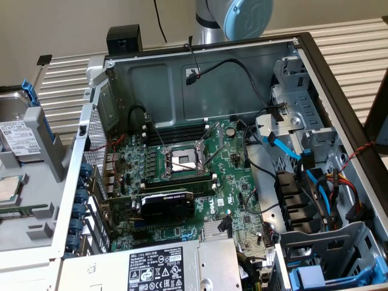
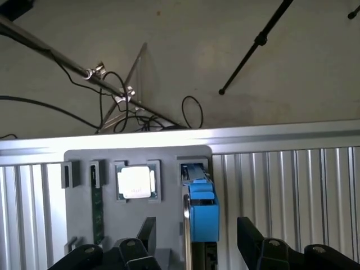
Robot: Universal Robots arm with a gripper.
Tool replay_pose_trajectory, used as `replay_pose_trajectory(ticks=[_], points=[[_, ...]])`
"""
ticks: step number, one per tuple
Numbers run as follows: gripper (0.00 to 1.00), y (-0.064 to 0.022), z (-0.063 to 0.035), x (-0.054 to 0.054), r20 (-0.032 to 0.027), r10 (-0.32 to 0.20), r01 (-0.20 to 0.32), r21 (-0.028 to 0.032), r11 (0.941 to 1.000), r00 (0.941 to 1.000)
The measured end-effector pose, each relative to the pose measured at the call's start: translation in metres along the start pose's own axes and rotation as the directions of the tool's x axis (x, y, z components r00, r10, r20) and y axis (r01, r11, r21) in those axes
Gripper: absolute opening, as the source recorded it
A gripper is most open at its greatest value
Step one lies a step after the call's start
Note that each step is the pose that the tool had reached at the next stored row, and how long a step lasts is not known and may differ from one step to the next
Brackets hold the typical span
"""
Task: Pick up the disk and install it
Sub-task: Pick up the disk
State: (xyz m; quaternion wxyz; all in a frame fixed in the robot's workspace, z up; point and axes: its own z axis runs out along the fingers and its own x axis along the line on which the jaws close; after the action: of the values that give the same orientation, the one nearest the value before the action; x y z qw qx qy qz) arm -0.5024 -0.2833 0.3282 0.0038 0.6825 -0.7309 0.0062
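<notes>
Disk (image 1: 18, 136) first: it's over on the exterior view's left, outside the case (image 1: 212, 73), standing on edge in a slot of the grey rack (image 1: 51, 151) on the desk (image 1: 66, 79), blue carrier around it, white label facing out. Just beside it in the rack sits the chip (image 1: 9, 188). From the wrist, the tool (image 2: 196, 220) hangs above that rack with its fingers (image 2: 147, 230) wide apart, the carrier's blue edge lined up in the gap, nothing gripped, no contact that I can make out.

This looks like a stiff metal slab, weighty for its size, with smooth faces that could slip, and it won't forgive a knock. The best hold seems to be square across the two flat faces near the carrier's top.

Moving right, the case lies open: board (image 1: 236, 182) in the middle, arm (image 1: 233, 18) rising behind, drive bays (image 1: 315, 242) at the far right.
</notes>
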Motion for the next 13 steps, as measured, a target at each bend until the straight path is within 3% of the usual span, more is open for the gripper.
replay_pose_trajectory(ticks=[13], points=[[0.68, -0.0019, 0.0238, 0.001, 0.0003, -0.023, 0.023, 0.0, 0.9997, 0.9997]])
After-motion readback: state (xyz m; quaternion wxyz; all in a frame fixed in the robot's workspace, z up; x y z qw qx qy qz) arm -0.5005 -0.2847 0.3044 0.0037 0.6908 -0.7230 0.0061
